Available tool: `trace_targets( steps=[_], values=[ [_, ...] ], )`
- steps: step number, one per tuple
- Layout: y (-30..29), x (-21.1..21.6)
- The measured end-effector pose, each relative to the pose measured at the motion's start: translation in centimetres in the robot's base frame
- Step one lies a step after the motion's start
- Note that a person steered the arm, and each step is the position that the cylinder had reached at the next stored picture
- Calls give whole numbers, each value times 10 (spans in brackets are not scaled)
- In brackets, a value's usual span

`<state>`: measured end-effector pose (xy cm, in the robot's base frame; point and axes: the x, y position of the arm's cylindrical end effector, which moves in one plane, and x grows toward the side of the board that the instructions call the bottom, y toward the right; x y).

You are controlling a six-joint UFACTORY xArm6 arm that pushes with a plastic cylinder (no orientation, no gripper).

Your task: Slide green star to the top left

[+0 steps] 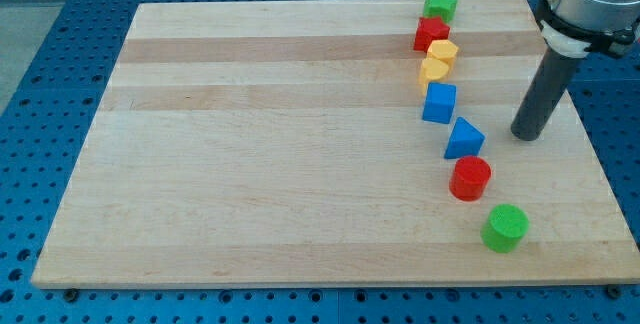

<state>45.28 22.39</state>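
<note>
Green star point(439, 5) sits at top, my tip point(525, 136) well below-right

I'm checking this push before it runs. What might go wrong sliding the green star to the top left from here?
1. My tip sits right of the block column, well below the green star; approaching could knock the blue triangle.
2. The red star looks to touch the green star and may get dragged along.
3. The green star lies near the board's top edge and could slip off.

Red star point(431, 34), 2 yellow blocks point(440, 59), blue cube point(439, 102), blue triangle point(464, 139), red cylinder point(470, 178), green cylinder point(505, 228) on wood board point(250, 164).
</note>
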Motion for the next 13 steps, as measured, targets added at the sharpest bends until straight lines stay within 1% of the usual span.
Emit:
trace_targets(
  steps=[1, 3, 4, 5, 7, 8, 10, 11, 12, 13],
  values=[
    [0, 0],
    [3, -20],
    [3, -22],
    [14, -66],
    [25, -179],
    [25, -184],
    [7, -228],
    [2, -228],
    [-41, -227],
    [-51, -226]
  ],
)
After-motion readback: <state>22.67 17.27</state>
